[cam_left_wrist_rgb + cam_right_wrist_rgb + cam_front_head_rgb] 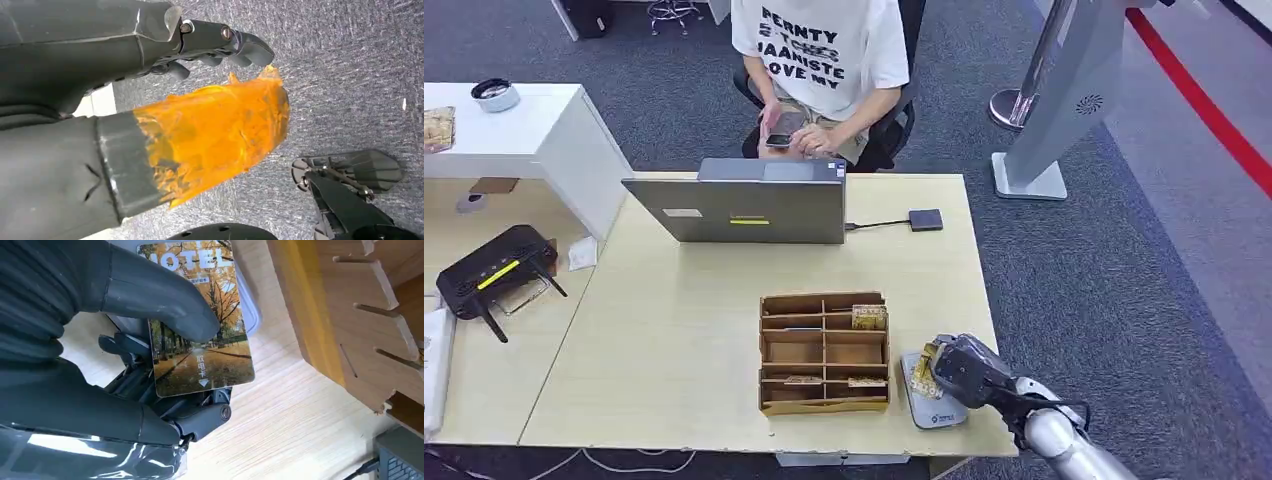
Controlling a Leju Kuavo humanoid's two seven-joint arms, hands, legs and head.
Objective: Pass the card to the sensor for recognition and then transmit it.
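Fingers (150, 347) and the thick thumb of the right hand (959, 372) pinch a hotel key card (200, 335) — the thumb presses its printed face, dark fingers back it from behind. Going left to right in the head view: a black router (494, 272) with a yellow strip sits on the side desk, its lettering too small to read. A grey laptop (744, 205) stands on the pale wooden table (664, 340), back to the camera, a yellow sticker on its lid unreadable. Behind it a seated person, cut off at the shoulders, holds a phone; the white shirt's print partly reads "LOVE MY". A wooden card organiser (824, 352) holds several cards in its compartments. Just beside it, at the table's right edge, lies a grey card reader (934, 405), partly hidden by the right hand holding the card over it. The card shows autumn trees, the letters "OTEL" cut off at the top, and small Chinese characters above an arrow. The left hand (150, 75), its thumb wrapped in orange tape, hangs over grey carpet with fingers curled in on nothing.
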